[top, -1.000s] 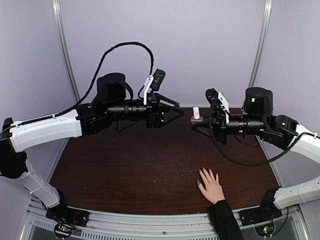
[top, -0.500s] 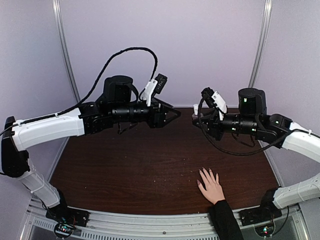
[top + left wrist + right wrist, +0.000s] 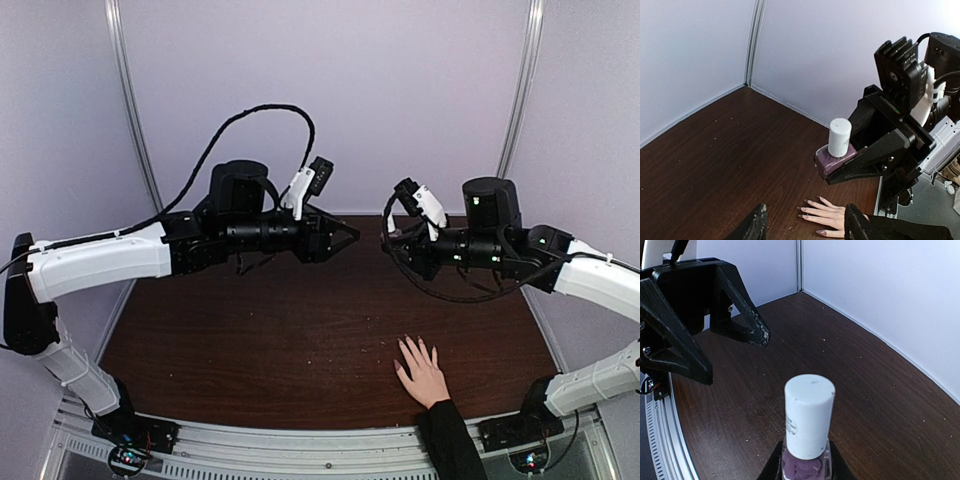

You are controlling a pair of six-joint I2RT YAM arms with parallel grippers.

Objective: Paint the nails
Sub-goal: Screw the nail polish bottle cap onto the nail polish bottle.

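The dark wooden surface [image 3: 250, 340] carries a spread hand [image 3: 424, 372] in a black sleeve, flat near its front edge. Above it, the left claw [image 3: 345, 236] stands half-spread and empty, facing the right claw [image 3: 392, 245], which is clamped on an upright purple nail polish bottle [image 3: 836, 152]. The long pinkish nails [image 3: 802, 216] lie well below both claws.

No legible text, brand or number in any view. Faint dark marking, possibly print, low on the bottle [image 3: 803, 467] cap [image 3: 809, 412]: too blurred to read.
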